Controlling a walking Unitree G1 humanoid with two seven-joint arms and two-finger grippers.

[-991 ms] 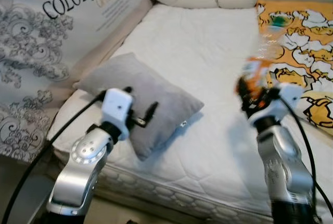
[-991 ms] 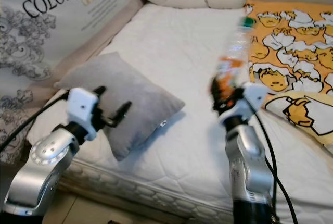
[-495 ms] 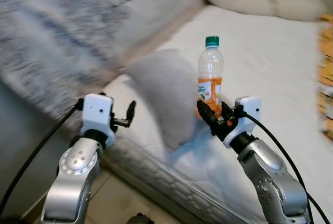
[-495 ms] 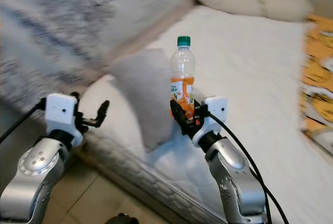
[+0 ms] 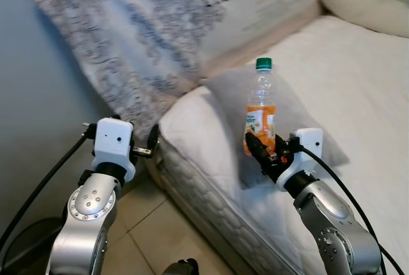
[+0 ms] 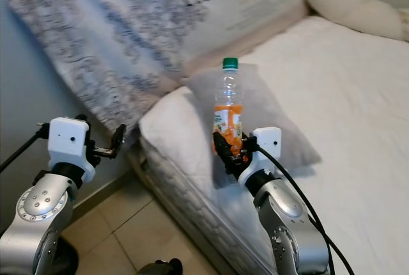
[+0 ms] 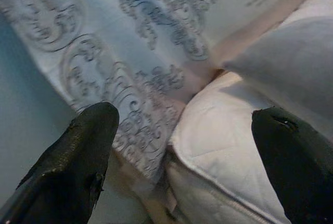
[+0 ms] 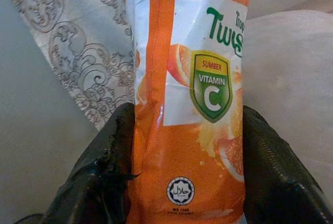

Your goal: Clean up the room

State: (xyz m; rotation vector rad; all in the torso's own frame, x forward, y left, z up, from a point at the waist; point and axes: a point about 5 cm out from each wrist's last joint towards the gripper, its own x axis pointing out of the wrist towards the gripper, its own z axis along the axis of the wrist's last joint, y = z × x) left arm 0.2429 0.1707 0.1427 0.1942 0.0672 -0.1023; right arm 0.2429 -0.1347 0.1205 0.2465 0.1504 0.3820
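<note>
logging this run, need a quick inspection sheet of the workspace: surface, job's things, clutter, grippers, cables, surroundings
surface: white quilted mattress, bare apart from the pillows.
job's things: plastic bottle, orange label, green cap, empty above the label, held upright.
clutter: grey pillow lying on the mattress near its corner; cream bolster at the far edge.
grippers: right gripper shut on the bottle's lower part; left gripper open, empty, over the floor beside the bed.
cables: black cable on each arm, left, right, hanging free.
surroundings: large patterned cushion leaning against a grey wall; tiled floor.
</note>
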